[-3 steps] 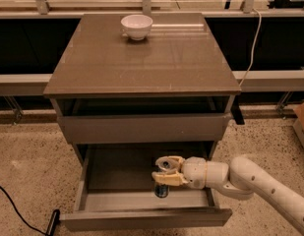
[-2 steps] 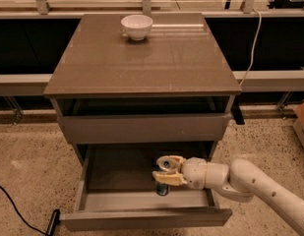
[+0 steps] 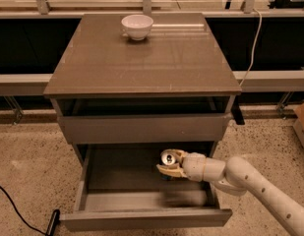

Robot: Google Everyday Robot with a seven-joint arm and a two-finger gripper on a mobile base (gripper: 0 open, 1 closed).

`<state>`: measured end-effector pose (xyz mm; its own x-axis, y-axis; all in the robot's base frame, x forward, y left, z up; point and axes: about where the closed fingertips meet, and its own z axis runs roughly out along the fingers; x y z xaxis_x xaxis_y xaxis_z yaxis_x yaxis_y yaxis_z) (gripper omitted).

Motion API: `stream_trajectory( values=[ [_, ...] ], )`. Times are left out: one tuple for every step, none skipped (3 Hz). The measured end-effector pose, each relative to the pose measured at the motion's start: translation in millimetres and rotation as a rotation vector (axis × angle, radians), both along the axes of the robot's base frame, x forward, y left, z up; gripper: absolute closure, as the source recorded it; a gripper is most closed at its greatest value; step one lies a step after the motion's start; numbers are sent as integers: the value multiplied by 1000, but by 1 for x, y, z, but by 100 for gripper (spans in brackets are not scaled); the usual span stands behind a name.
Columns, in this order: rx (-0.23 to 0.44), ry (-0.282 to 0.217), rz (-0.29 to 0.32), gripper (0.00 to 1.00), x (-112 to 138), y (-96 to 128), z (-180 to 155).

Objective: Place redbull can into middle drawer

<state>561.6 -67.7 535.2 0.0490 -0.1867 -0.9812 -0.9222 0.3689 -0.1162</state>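
The claw (image 3: 169,162) sits low and right of centre in the frame, inside the pulled-out middle drawer (image 3: 141,219), and it pinches the redbull can (image 3: 167,157) between its two tan fingers. The can stands roughly upright, silver tab top facing up, over the right-hand part of the drawer floor. Whether its base already touches that floor cannot be told, as the fingers and shadow hide it. The grip from the side, taken high on the can, appears chosen so that the can goes down standing and the fingers can spread sideways without tipping it. The arm (image 3: 250,181) comes in from the lower right of the frame and crosses the drawer's right wall, which keeps it under the drawer above.

That upper drawer front (image 3: 141,129) hangs directly over the back half of the open box, so headroom is limited; lifting the claw straight up near the rear would probably meet its lower edge. Pulling back toward the lower right looks like the freer way out. The drawer's right wall lies just beside the wrist and could be brushed.

On the tabletop (image 3: 141,68), near its far edge in the upper middle of the frame, rests a white bowl (image 3: 137,26), well apart from the work. A dark cable (image 3: 18,215) trails on the floor at lower left.
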Motion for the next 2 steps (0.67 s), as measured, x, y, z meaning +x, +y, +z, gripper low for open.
stream_trajectory(
  values=[
    [-4,-15,80,100,20,-7,-17],
    [-7,21,188,100,30,-5,-41]
  ],
)
